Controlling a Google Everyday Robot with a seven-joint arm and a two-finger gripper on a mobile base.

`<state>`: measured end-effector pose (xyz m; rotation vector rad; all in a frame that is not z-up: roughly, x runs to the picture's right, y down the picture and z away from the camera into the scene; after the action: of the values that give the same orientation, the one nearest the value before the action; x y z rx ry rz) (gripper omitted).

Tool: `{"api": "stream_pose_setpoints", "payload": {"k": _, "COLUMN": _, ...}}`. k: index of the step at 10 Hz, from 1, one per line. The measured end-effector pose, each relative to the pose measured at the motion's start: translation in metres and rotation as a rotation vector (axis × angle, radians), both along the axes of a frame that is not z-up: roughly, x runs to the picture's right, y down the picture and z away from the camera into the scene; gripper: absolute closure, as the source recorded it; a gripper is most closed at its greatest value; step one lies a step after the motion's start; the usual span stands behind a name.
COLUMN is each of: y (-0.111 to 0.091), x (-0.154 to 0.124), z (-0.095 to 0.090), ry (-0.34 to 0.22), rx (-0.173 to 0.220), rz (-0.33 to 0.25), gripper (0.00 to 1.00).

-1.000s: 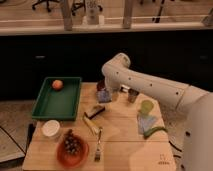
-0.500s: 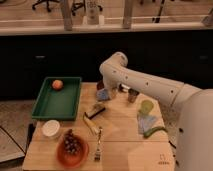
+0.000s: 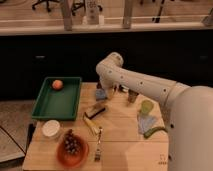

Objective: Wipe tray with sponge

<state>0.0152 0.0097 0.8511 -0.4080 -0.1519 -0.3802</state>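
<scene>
The dark green tray [image 3: 50, 106] lies at the table's left side with an orange fruit [image 3: 57, 84] in its far corner. The blue-grey sponge [image 3: 101, 94] is held above the wooden table just right of the tray's far right corner. My gripper [image 3: 103, 89] hangs from the white arm [image 3: 135, 85] directly over the sponge, holding it. The arm hides most of the gripper.
A tan-and-black block [image 3: 95, 110], a banana [image 3: 90, 125] and a fork [image 3: 97, 145] lie mid-table. An orange bowl of grapes [image 3: 71, 148] and a white bowl [image 3: 51, 128] stand front left. A green cup [image 3: 145, 107], a pale cloth [image 3: 146, 123] and a can [image 3: 132, 95] are at the right.
The arm has shifted slightly left toward the tray and holds the sponge above the table. The sponge has moved with it; the other objects have not visibly moved.
</scene>
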Motion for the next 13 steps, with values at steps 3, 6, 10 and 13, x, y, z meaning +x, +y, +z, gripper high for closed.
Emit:
{"api": "stream_pose_setpoints", "payload": {"k": 3, "y": -0.005, "x": -0.016, "z": 0.008, "ry": -0.024, "rx": 0.004, "rz": -0.040, "gripper": 0.97}}
{"api": "stream_pose_setpoints", "payload": {"k": 6, "y": -0.010, "x": -0.023, "z": 0.012, "ry": -0.034, "rx": 0.010, "rz": -0.079, "gripper": 0.97}}
{"api": "stream_pose_setpoints", "payload": {"k": 10, "y": -0.021, "x": -0.046, "z": 0.015, "ry": -0.057, "rx": 0.027, "rz": -0.140, "gripper": 0.97}}
{"api": "stream_pose_setpoints", "payload": {"k": 13, "y": -0.023, "x": -0.065, "z": 0.019, "ry": -0.073, "rx": 0.032, "rz": -0.180, "gripper": 0.97}}
